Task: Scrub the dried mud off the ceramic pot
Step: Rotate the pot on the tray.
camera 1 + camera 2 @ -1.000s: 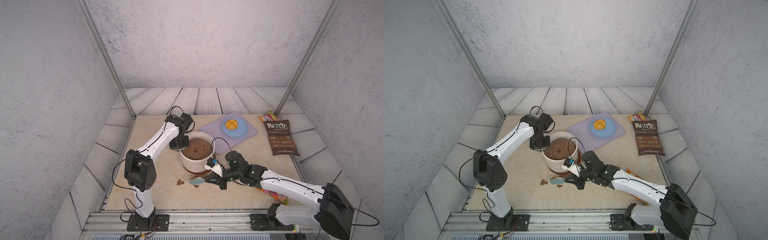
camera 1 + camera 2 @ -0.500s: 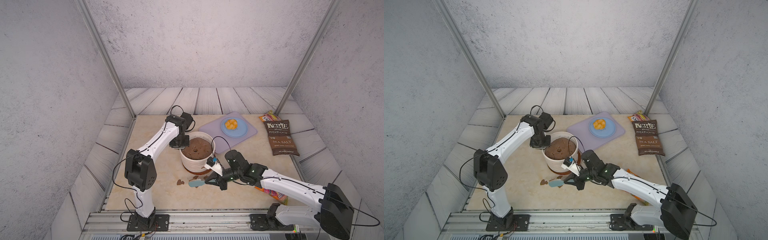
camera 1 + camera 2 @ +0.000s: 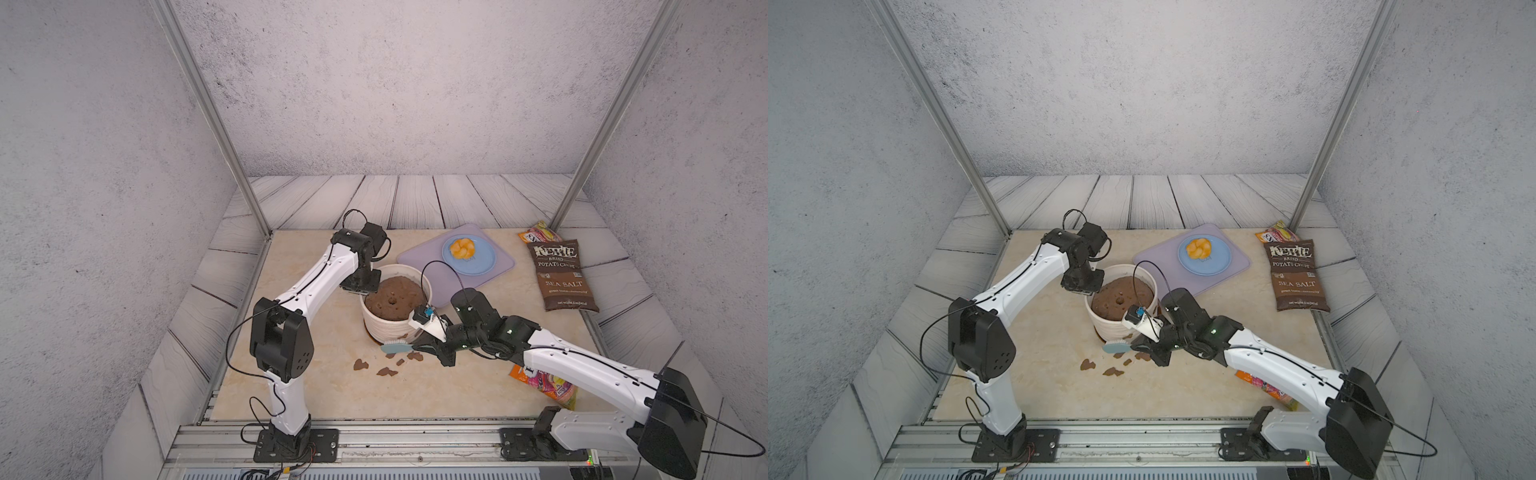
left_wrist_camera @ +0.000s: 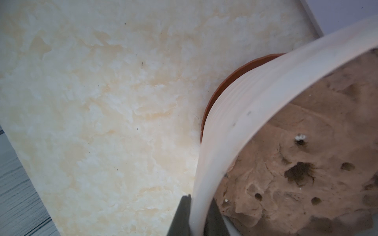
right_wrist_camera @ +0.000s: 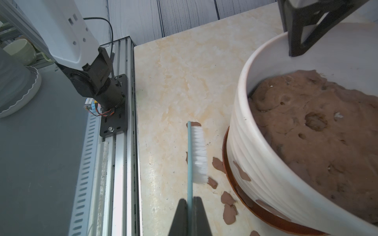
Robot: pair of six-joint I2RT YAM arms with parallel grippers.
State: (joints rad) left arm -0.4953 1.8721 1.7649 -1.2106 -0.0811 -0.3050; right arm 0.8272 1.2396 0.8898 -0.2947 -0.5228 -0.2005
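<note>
The pot (image 3: 384, 328) stands on its saucer (image 5: 226, 163) near the middle of the desk (image 3: 353, 399), just below the centre of the frame in both top views. The left fingers (image 4: 181, 216) are clamped on its rim at the pot's upper left side, one inside and one outside. The right fingers (image 5: 182, 218) are pressed together on the thin handle of a brush (image 5: 197, 151). Its white bristles face the ribbed wall but stand just beside it, not touching.

Several mud patches (image 5: 242, 173) cling low on that wall, right above the saucer's edge. Loose flakes (image 3: 360, 365) lie on the desk in the lower middle of the frame in a top view.

The likeliest failure is a stroke through empty air, since the bristles are clear of the wall and the patches sit lower than most of the brush head. Going lower brings its own risk: the head may catch the saucer's raised edge and stall or jump.

The handle is flat and gripped near its end, so sideways pressure on the bristles could twist it between the fingers. A hard push could also slide the pot on the saucer or tip it, because it is held at one point on a smooth rim, on the side away from the brush. The right wrist hangs close to the near rim and could knock it.
</note>
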